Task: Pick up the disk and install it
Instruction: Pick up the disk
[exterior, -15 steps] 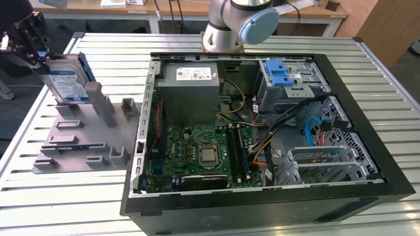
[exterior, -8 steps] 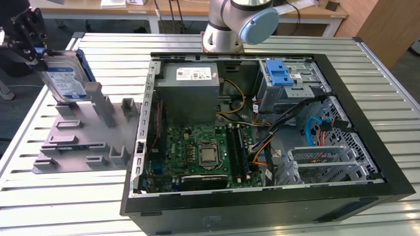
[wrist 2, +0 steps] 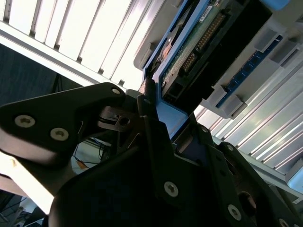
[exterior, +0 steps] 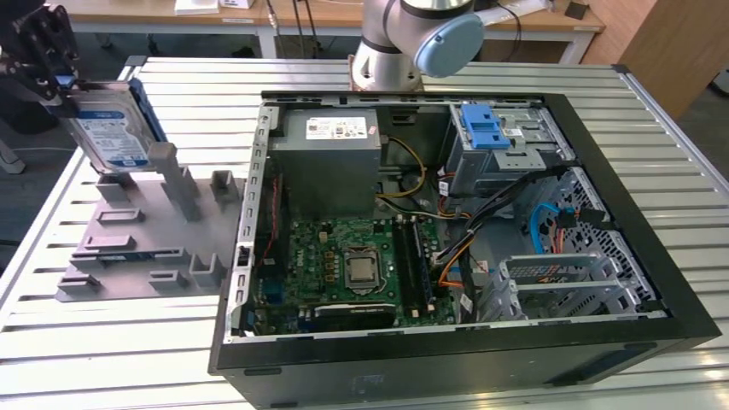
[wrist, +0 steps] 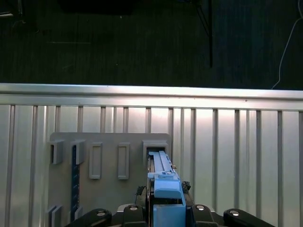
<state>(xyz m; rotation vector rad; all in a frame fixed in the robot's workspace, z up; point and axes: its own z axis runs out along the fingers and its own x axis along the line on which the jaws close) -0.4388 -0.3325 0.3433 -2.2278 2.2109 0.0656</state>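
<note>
The gripper [exterior: 60, 84] has its fingers [wrist 2: 154, 142] drawn in tight on one end of the disk [exterior: 112, 132], pinching it across the blue rail. The drive stands on edge beyond the fingertips. Its far end is at a slot of the grey holder plate [exterior: 137, 248], though I cannot tell whether it is seated there or just clear. It is probably rigid and dense for its size, with smooth metal faces, so an end grip may let it swing. The plastic rails could flex. The circuit board and connector pins just beyond the fingers look fragile, so the side edges seem the safer hold.
</note>
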